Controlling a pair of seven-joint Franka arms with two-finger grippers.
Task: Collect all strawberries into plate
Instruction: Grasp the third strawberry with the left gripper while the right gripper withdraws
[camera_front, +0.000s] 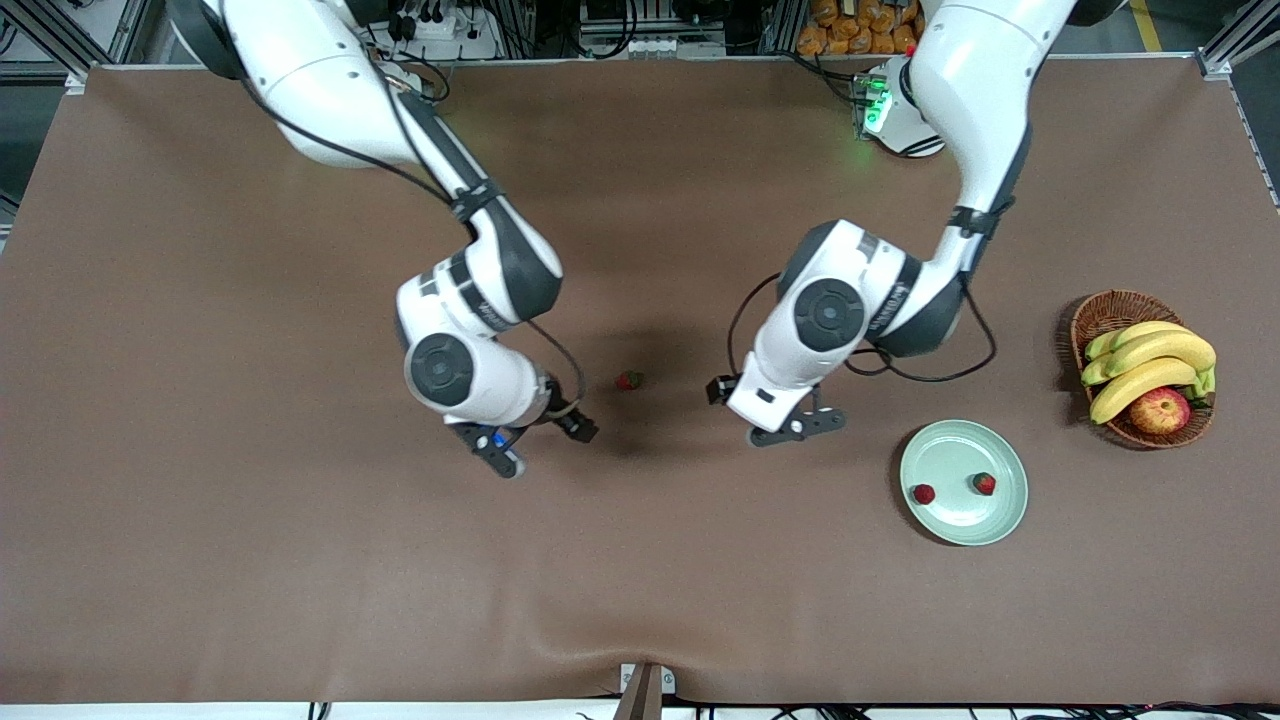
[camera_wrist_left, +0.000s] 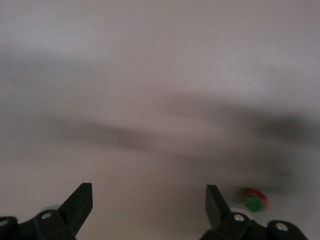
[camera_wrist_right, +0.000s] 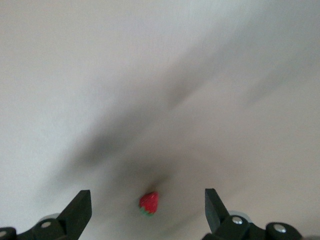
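One strawberry (camera_front: 628, 380) lies on the brown table between the two grippers. Two more strawberries (camera_front: 923, 494) (camera_front: 985, 484) lie in the pale green plate (camera_front: 990, 525), toward the left arm's end. My right gripper (camera_front: 545, 445) is open and high over the table beside the loose strawberry. In the right wrist view that strawberry (camera_wrist_right: 149, 203) lies between the spread fingers of my right gripper (camera_wrist_right: 146, 194). My left gripper (camera_front: 765, 415) is open and empty between the loose strawberry and the plate. The left wrist view shows my left gripper (camera_wrist_left: 149, 192) and a blurred strawberry (camera_wrist_left: 255, 200) beside one finger.
A brown wicker basket (camera_front: 1100, 315) with bananas (camera_front: 1150, 365) and an apple (camera_front: 1160, 410) stands farther from the front camera than the plate, at the left arm's end. The brown table cover (camera_front: 300, 560) has a ripple near the front edge.
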